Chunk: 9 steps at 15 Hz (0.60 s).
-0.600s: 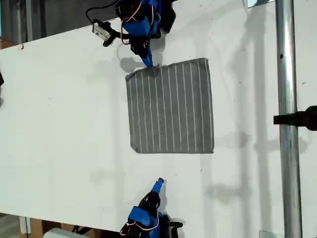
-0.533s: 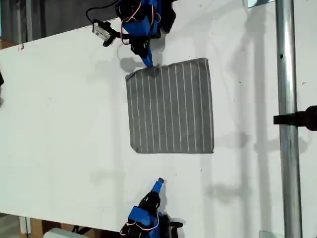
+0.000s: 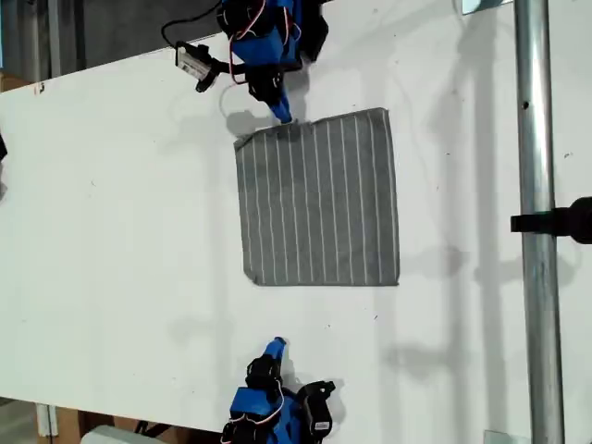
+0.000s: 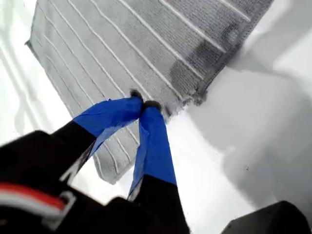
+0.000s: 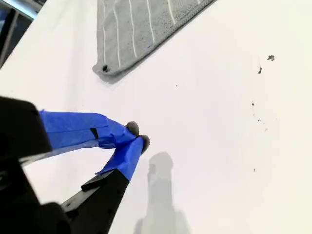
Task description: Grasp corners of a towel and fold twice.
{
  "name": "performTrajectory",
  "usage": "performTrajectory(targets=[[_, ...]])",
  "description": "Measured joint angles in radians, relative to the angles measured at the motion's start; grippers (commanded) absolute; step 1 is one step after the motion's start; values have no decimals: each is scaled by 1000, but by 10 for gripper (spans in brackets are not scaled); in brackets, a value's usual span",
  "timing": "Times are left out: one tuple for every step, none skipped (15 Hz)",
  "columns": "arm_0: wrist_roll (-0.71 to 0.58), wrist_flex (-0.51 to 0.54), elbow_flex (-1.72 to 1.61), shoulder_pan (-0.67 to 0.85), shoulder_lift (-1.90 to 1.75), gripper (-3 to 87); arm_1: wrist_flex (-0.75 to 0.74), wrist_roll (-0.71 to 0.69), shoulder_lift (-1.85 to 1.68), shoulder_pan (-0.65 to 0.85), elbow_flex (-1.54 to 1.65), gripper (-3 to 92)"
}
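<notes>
The towel (image 3: 320, 199), a grey, roughly square cloth of soft fabric with thin white parallel stripes, lies flat and unfolded on the white table (image 3: 120, 231), no fold yet made. My first gripper (image 4: 142, 105), blue-taped, has its tips pressed together with nothing visibly between them; they hover at the towel's edge beside one corner (image 4: 197, 101). In the exterior view this arm (image 3: 277, 113) sits just above the towel's upper edge, having barely moved since the earlier frames. That edge looks faintly rumpled there, though whether the tips touch cloth cannot be told. My second gripper (image 5: 136, 136), likewise blue-taped, is also pinched closed on nothing, above bare table and well apart from the nearest towel corner (image 5: 104, 69). Its arm (image 3: 271, 351), below the towel's lower edge in the exterior view, has swung away towards that view's left. This arm thus appears to be repositioning; judged from this, the jaws must reopen before either corner can be seized.
</notes>
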<state>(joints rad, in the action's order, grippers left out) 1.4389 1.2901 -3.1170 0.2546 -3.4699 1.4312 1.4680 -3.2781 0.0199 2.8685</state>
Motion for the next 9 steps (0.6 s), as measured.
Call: performTrajectory(targets=[[0,0,0,-2,0,-29,-21,-18,38,-29,-52,-2],[0,0,0,-2,0,-29,-26,-35,127,-58,-121,-2],[0,0,0,-2,0,-29,-32,-49,238,-103,-204,-2],[0,0,0,-2,0,-29,-31,-60,364,-155,-298,-2],[3,0,0,-2,0,-29,-32,-69,512,-219,-403,-2],[5,0,0,-2,0,-29,-32,-71,637,-291,-502,-2],[5,0,0,-2,0,-29,-23,-69,761,-374,-597,-2],[6,0,0,-2,0,-29,-6,-63,891,-459,-696,-2],[6,0,0,-2,0,-29,3,-57,1014,-535,-790,-2]])
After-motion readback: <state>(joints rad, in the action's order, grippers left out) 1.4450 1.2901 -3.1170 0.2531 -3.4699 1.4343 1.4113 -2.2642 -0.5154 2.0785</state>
